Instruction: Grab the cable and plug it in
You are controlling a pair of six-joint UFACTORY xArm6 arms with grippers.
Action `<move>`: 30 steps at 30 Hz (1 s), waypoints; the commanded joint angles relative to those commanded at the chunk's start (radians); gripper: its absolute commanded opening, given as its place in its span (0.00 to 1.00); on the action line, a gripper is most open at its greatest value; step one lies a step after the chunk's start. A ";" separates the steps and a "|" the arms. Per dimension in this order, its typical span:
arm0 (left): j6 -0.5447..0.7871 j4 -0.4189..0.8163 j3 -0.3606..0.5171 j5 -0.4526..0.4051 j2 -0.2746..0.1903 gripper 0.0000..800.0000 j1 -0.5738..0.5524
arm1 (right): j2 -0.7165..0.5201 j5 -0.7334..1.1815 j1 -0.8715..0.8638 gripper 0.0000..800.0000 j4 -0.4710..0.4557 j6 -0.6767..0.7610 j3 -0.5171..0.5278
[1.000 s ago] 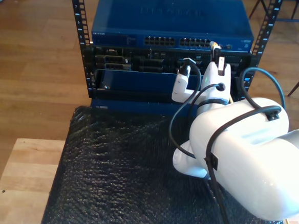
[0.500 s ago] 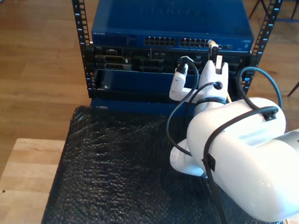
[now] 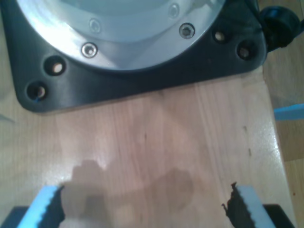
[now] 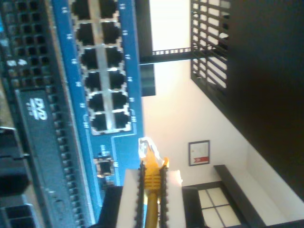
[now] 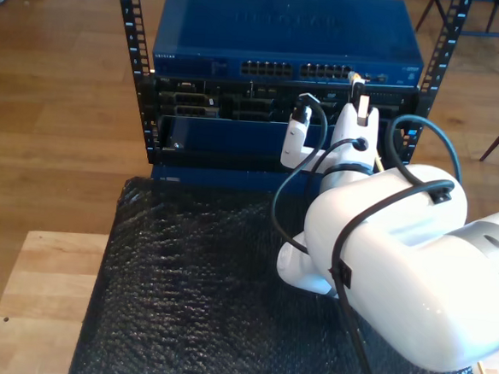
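Exterior view, left to right. Pale wooden table (image 5: 45, 293) at lower left, covered across the lower centre by a black bubble-wrap sheet (image 5: 191, 294). Upper centre: black metal rack (image 5: 130, 50) holding a flat blue network switch (image 5: 285, 40) with rows of ports along its front edge. Right half: large white arm (image 5: 390, 257) wrapped with thick black cables (image 5: 301, 182), reaching toward the switch front.

My second gripper (image 5: 356, 96) sits at upper centre-right of the exterior view, just in front of the switch's right-hand port block. Its jaws are clenched on the thin yellow network cable (image 4: 151, 190), clear plastic plug (image 4: 145, 146) poking out past the fingertips. In the second wrist view the plug is near the port rows but apart from them, not inserted.

First wrist view: my first gripper (image 3: 142, 206) hangs released, pale blue fingertips (image 3: 45, 202) wide apart over bare wood, near a black base plate (image 3: 142, 71) with a silver flange.
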 joint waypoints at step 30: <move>0.000 0.000 0.000 0.000 0.000 1.00 0.000 | 0.040 0.017 0.000 0.00 0.015 0.000 -0.068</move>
